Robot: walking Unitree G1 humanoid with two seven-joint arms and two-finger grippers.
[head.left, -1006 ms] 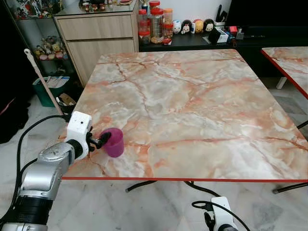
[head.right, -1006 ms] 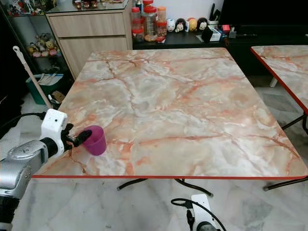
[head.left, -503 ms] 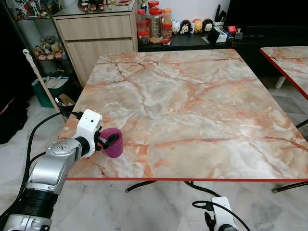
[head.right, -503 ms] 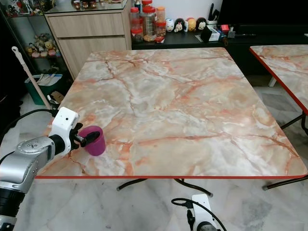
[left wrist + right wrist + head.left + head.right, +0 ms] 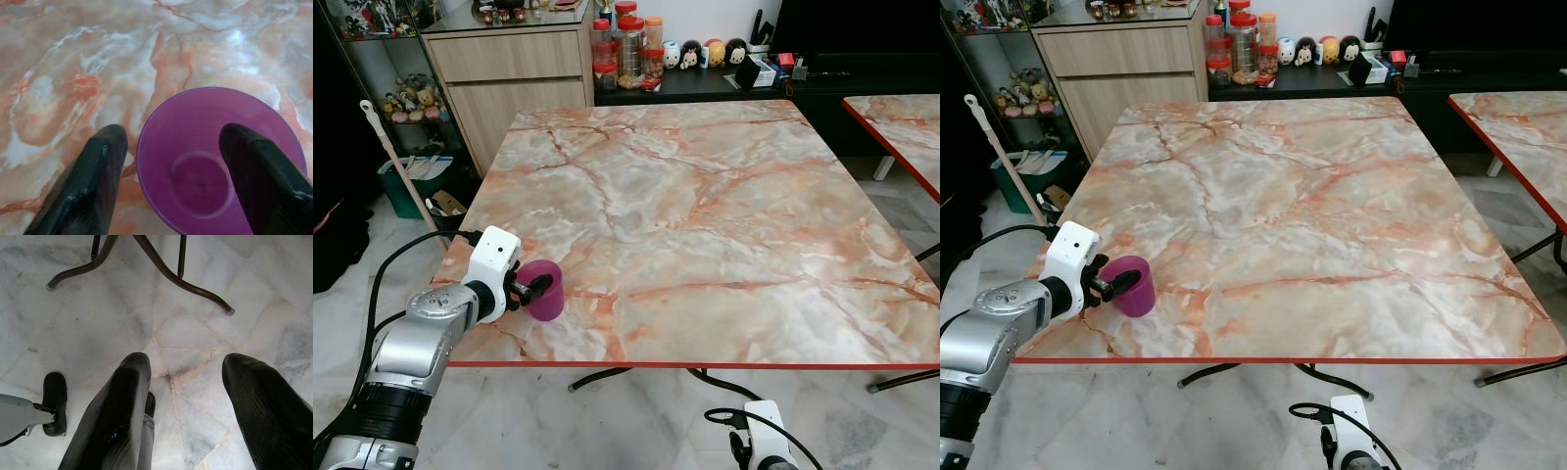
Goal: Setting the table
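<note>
Small purple plastic cup standing upright near the front left corner of the pink-veined marble worktop.

The left gripper reaches in from the worktop's left edge, its jaws apart with one black finger outside the cup's rim and the other over its open mouth; whether they touch the wall is unclear. The right gripper hangs low over the pale tiled floor, jaws apart, near the worktop's dark metal legs.
</note>
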